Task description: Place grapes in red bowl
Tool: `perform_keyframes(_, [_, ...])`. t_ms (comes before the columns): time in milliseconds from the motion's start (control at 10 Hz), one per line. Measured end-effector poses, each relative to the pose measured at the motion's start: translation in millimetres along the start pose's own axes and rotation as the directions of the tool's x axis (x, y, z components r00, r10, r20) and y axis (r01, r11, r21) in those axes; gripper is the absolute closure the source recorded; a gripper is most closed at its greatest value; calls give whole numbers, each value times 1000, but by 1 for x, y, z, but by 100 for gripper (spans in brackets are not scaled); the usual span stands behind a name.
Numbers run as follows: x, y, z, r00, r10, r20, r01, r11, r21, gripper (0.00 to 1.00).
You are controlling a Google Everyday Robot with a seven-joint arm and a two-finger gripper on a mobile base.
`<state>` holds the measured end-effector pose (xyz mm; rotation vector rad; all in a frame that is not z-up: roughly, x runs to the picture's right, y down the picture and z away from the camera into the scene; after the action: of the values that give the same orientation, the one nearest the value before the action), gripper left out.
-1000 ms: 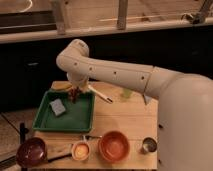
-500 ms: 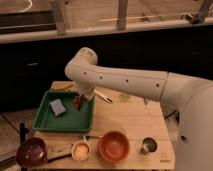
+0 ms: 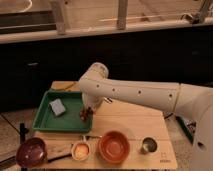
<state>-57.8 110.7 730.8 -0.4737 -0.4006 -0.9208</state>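
Note:
The grapes (image 3: 86, 114), a small dark reddish-brown cluster, hang in my gripper (image 3: 87, 111) over the right edge of the green tray (image 3: 44, 125). The gripper is shut on them and holds them well above the table. The red bowl (image 3: 114, 147), wide and orange-red with a lighter inside, stands empty at the table's front middle, below and to the right of the gripper. My white arm reaches in from the right and hides the back of the table behind it.
A grey-blue sponge (image 3: 57, 106) lies in the green tray. A small orange cup (image 3: 81, 149) stands left of the red bowl, and a dark maroon bowl (image 3: 31, 152) at the front left. A metal cup (image 3: 148, 145) stands at the front right.
The gripper has carried the grapes from the tray's back right corner forward and to the right, lower along the tray's right edge and nearer the red bowl.

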Motion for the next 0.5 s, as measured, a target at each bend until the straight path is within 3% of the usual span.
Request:
perform_keyframes(100, [-2,9,7,999,7,34,-6,1000,-11,99])
perform_keyframes(300, [4,38,14,997,37,66,-34,998,-47,99])
perform_keyframes(500, [4,51,18,995,53,84,-48,997,-60,99])
